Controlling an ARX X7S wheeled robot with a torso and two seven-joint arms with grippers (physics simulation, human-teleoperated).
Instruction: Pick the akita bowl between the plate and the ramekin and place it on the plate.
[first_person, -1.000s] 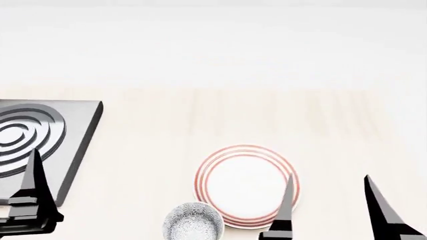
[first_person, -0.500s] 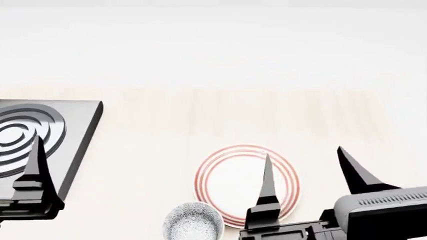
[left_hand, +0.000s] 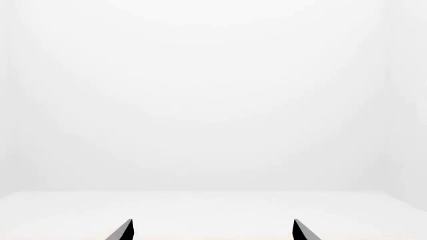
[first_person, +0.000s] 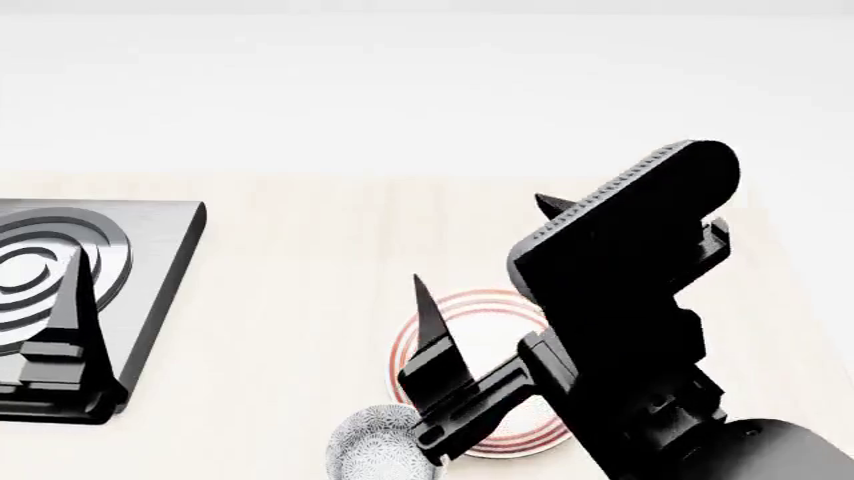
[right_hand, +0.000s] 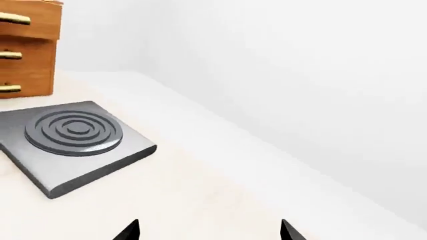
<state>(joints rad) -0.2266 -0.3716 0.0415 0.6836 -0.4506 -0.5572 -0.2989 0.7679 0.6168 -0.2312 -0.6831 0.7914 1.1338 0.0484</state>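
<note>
The akita bowl (first_person: 374, 447), speckled grey, sits at the head view's bottom edge, just left of the plate (first_person: 481, 325). That plate is white with red rings, and my right arm hides much of it. My right gripper (first_person: 481, 240) hangs open above the plate and bowl, touching neither; one fingertip (first_person: 422, 290) points up beside the plate's left rim. In the right wrist view the right gripper (right_hand: 208, 231) holds nothing. My left gripper (left_hand: 212, 231) is open and empty too, with one of its fingers (first_person: 74, 310) over the burner slab. The ramekin is out of view.
A grey burner slab (first_person: 154, 250) with raised concentric rings lies at the left of the pale wooden counter; the right wrist view shows this slab (right_hand: 73, 135) too. Wooden drawers (right_hand: 27, 47) with brass handles stand beyond it. A white wall backs the counter.
My right arm has risen from the lower right and swung left, now covering much of the plate. The left gripper crept slightly upward. Bowl and plate have not moved.
</note>
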